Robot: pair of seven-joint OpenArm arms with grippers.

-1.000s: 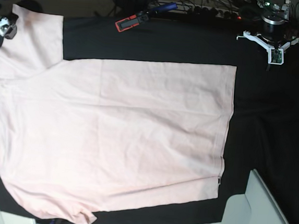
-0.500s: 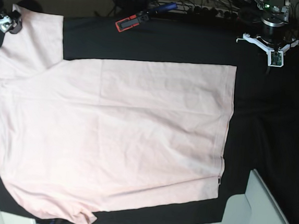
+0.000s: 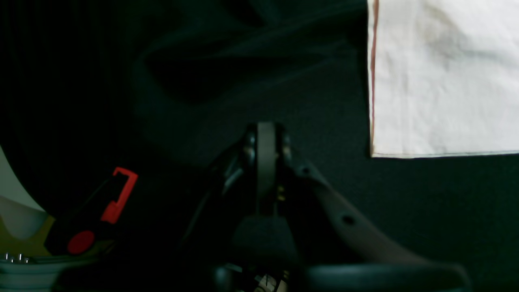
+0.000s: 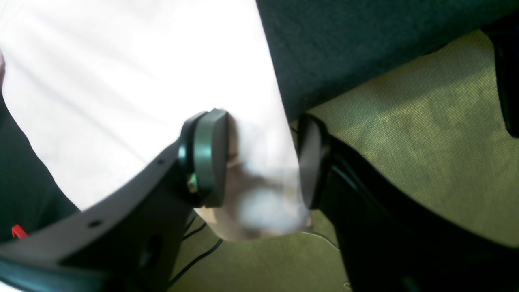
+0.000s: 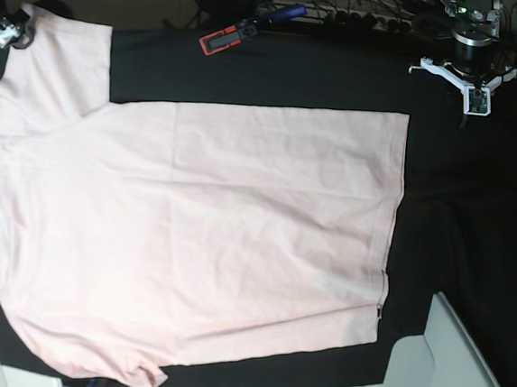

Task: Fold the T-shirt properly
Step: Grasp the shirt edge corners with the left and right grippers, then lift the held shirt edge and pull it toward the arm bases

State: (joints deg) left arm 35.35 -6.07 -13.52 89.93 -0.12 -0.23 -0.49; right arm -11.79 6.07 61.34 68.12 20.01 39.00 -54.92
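In the base view, the large pale pink cotton T-shirt [image 5: 192, 233] lies flat on the surface covered with black cloth [image 5: 473, 230], plain side up. Its hem is toward the right edge of the surface, and its upper sleeve reaches the far left corner. There the right gripper [image 5: 3, 31] stands at the tip of this sleeve. The left gripper [image 5: 472, 81] waits at the far right corner, well apart from the hem, probably because its turn has not come. A red and black clamp [image 5: 241, 33] lies at the far edge.

In the left wrist view, the jaws of the left gripper [image 3: 265, 162] are pressed together and hold nothing. The corner of the shirt hem [image 3: 442, 77] lies flat on the cloth ahead and to the side, not touched.

In the right wrist view, the jaws of the right gripper [image 4: 259, 162] stand on both sides of the sleeve edge [image 4: 259, 190], which hangs over the rim of the surface above the greenish carpet floor [image 4: 425, 154]. A gap is visible between the pads and the fabric, so the jaws are spread and do not pinch it yet. This placement seems chosen to catch the sleeve and fold it inward.
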